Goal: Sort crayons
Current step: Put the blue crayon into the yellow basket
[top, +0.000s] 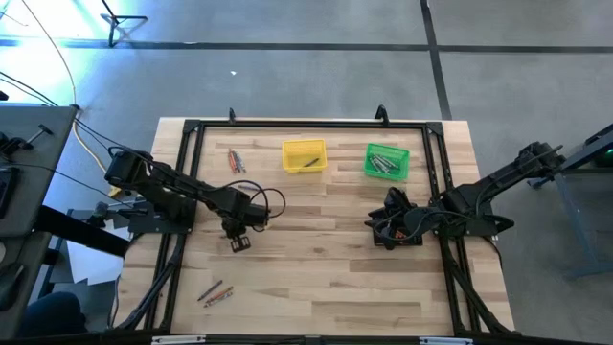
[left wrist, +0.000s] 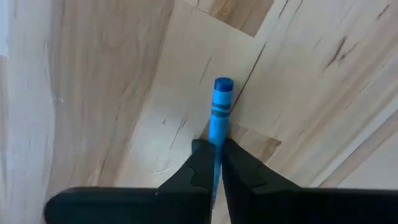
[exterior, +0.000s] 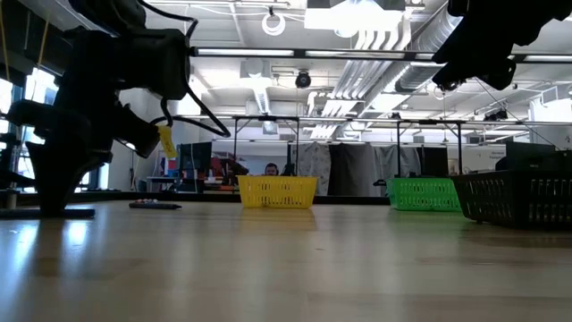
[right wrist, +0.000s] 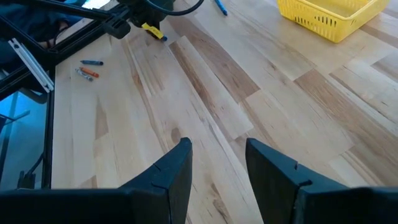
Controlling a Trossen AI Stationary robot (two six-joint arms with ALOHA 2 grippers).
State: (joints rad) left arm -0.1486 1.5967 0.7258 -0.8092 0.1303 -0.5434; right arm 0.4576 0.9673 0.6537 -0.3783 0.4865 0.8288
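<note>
While the left gripper sits low over the table's left-centre, its two fingers are pinched on a blue crayon, gripped near its middle w/ about half of the stick poking out past the tips; prob a grip taken to lift it clear of the wood. In the high view that gripper is between two loose lots of crayons: a small bunch near the far edge, just left of the yellow bin, and a few more toward the near-left corner. Yellow bin already has a dark stick or two inside; green bin beside it holds several greyish ones, so sorting looks partly done, w/ colours split by bin. Which bin blue goes to, can't tell. A black bin shows at the right in the low view. Right gripper hangs above the table's right-centre near the green bin, fingers spread, nothing between them; looks like it's waiting.
</note>
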